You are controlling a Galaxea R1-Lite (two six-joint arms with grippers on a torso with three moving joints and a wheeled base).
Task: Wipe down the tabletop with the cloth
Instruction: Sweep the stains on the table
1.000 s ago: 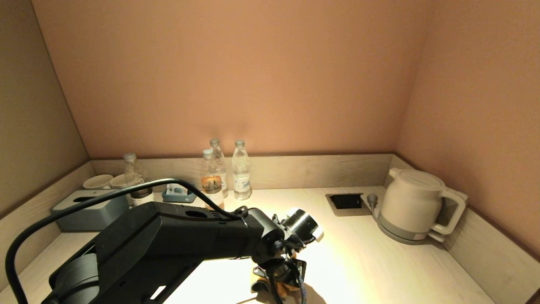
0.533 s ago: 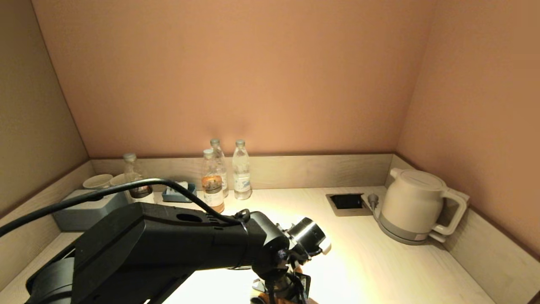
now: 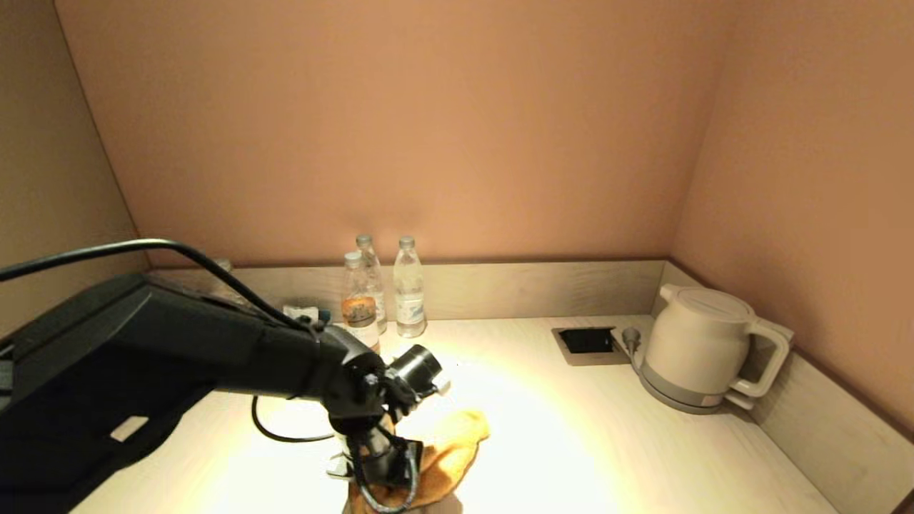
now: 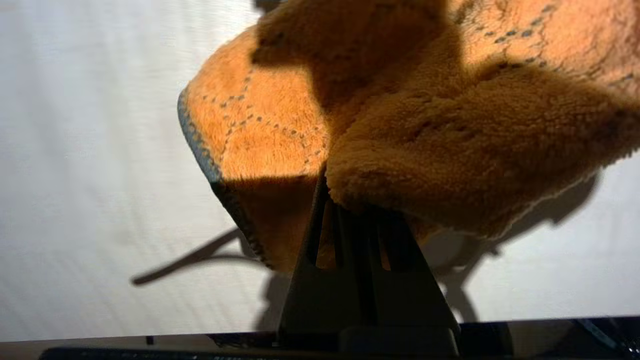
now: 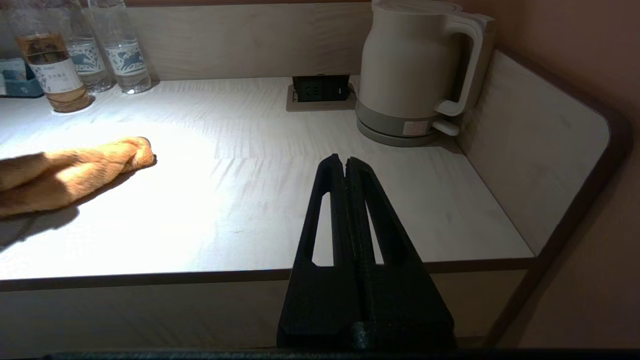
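Note:
An orange fleecy cloth (image 3: 450, 457) lies bunched on the pale tabletop (image 3: 571, 428), near its front edge and left of centre. It also shows in the left wrist view (image 4: 450, 135) and the right wrist view (image 5: 75, 172). My left gripper (image 3: 378, 464) points down at the cloth's near end and is shut on the cloth, with its fingertips buried in the fleece in the left wrist view (image 4: 345, 200). My right gripper (image 5: 345, 161) is shut and empty, parked off the table's front edge on the right, out of the head view.
Three bottles (image 3: 385, 293) stand at the back wall. A white kettle (image 3: 703, 350) sits on its base at the back right, beside a black socket recess (image 3: 587, 341). A low wooden rim runs round the back and sides.
My left arm has swung to the left and drawn back, dragging the cloth leftward across the tabletop. More of the cloth now shows, spread out to the right of the gripper.

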